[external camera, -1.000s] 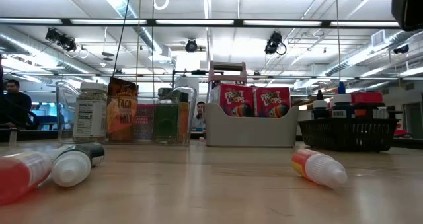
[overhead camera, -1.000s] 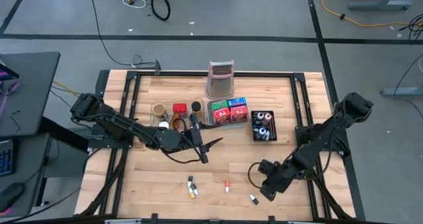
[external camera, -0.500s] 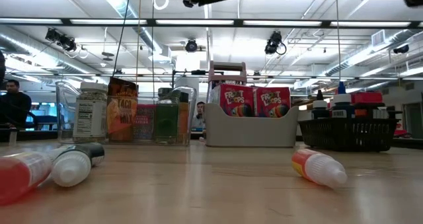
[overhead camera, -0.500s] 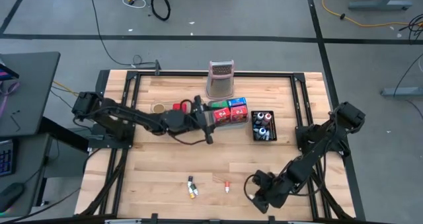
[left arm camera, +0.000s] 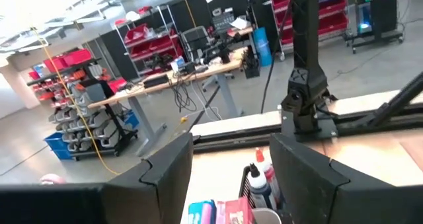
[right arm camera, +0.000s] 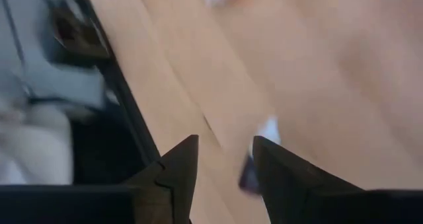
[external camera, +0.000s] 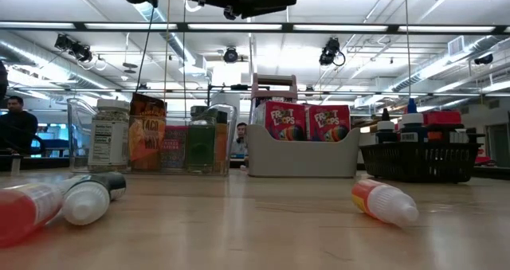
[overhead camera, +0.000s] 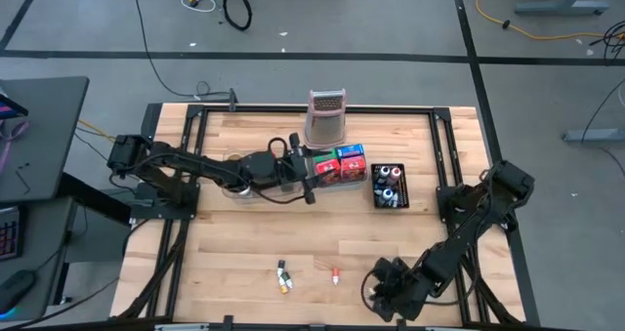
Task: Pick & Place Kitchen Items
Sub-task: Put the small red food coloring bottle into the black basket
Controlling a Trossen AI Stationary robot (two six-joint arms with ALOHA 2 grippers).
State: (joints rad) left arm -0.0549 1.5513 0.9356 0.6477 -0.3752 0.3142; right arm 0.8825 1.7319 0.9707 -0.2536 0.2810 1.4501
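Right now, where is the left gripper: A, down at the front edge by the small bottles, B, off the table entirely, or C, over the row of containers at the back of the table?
C: in the high view the left gripper is stretched over the grey tray in the back row, just in front of the metal grater.

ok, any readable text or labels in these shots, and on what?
"Froot Loops": on each of the two red cereal boxes in the grey tray, low view.
"TACO": on the orange packet in the clear bin, low view.
White jar: label print too small to read.
Green and red packets beside it: blurred.
Other views: nothing readable.
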